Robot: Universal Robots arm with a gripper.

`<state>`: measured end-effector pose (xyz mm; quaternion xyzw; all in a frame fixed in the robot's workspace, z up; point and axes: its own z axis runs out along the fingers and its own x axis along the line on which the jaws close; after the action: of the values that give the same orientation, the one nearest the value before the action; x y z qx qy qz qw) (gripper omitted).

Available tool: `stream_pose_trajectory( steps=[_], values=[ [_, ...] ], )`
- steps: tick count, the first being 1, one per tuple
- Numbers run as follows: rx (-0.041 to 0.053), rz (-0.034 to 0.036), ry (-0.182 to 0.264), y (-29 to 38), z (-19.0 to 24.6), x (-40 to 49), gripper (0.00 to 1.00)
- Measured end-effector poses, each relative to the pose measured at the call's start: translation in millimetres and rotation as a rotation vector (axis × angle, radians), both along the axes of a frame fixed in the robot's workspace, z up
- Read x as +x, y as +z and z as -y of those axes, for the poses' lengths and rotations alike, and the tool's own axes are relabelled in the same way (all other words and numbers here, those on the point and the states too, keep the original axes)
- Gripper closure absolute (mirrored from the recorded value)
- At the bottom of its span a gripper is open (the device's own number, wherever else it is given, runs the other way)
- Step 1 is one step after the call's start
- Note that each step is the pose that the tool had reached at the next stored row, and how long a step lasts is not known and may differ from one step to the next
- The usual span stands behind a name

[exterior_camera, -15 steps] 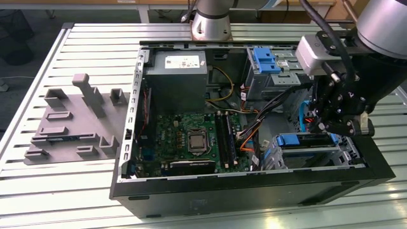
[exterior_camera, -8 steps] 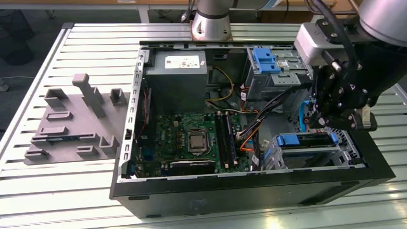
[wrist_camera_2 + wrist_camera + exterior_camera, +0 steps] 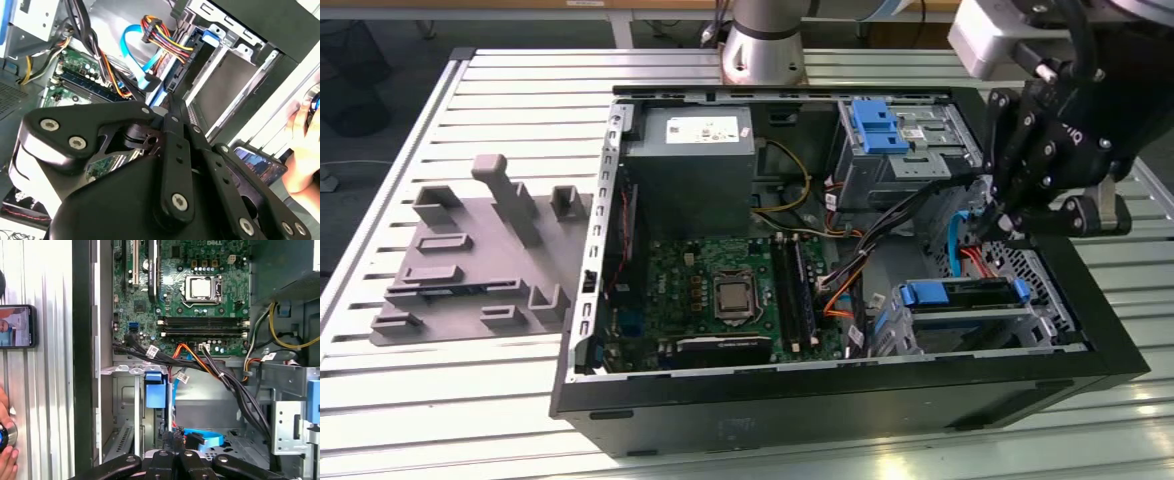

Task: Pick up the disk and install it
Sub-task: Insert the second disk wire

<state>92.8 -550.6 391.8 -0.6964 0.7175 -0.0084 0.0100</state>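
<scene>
**A:** Disk (image 3: 958, 293) first: where is it?

**B:** It sits in the drive cage (image 3: 887, 322) at the near corner of the computer case (image 3: 854, 405), on the exterior view's right. Its blue frame faces up and looks level with the cage rim, so you can judge it to be nearly or fully home.

**A:** And the gripper (image 3: 1001, 230)?

**B:** It hangs just beyond the cage, apart from the disk. In both wrist views the jaws are together, with nothing visibly between them.

**A:** What should I mind?

**B:** The blue cable (image 3: 131, 47) and the coloured wire bundle (image 3: 165, 40) lie close to your jaws. Stay clear of both, and if you press on the frame, come down square so it doesn't tilt in the cage. A hand (image 3: 305, 150) rests on the table (image 3: 494, 400) beside the case; give it room
</scene>
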Motion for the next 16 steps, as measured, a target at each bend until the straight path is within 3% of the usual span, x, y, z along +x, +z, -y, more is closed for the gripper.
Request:
stream_pose_trajectory(
  steps=[6,14,15,16],
  values=[
    [0.0003,0.0,0.0,3.4,-14.1,0.0,0.89],
    [-0.0008,0.0,-0.027,1.1,-24.2,0.0,0.89],
    [-0.0021,0.0,-0.029,0.6,-25.6,0.0,0.82],
    [-0.0048,0.0,-0.03,0.3,-26.5,0.0,0.82]
  ],
)
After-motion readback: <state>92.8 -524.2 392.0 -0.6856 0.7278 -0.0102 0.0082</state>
